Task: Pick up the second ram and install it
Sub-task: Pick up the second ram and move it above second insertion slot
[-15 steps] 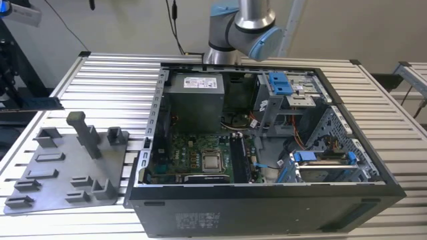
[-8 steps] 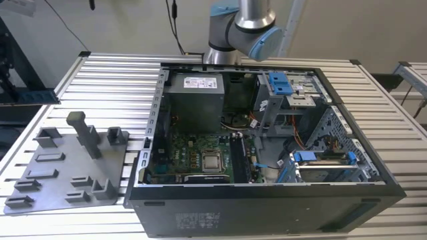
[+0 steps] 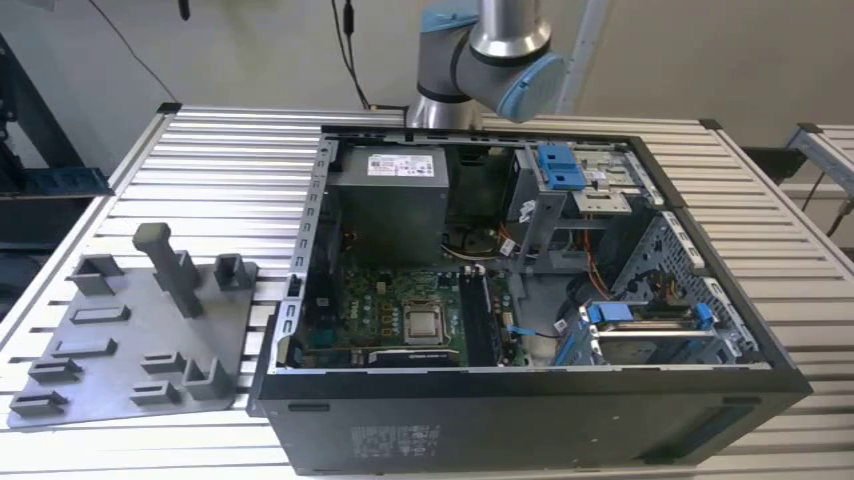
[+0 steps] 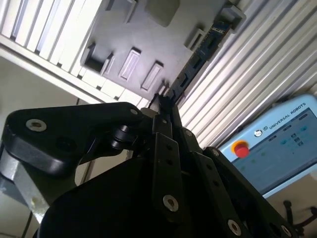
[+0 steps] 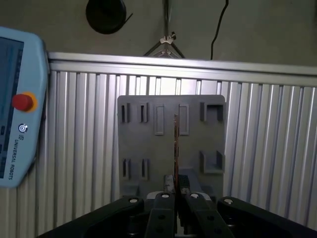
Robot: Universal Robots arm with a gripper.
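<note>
The second ram (image 5: 175,148) is a thin dark strip seen edge-on, and my gripper (image 5: 176,191) is shut on its near end. It hangs over the grey fixture plate (image 5: 148,146). In the second wrist view the ram (image 4: 198,54) runs out from the gripper (image 4: 162,101) as a long dark stick with chips along it, above the same plate (image 4: 163,44). The exterior view has the arm's upper joints (image 3: 487,60) behind the open computer case (image 3: 534,400), whose motherboard (image 3: 387,300) lies flat inside.
The grey plate (image 3: 107,350) lies on the ribbed aluminium table at the exterior view's left, with a tall post (image 3: 174,270) and several low holders. A silver processor (image 3: 424,324) sits on the motherboard. A teach pendant (image 5: 15,109) lies on the table beside the plate.
</note>
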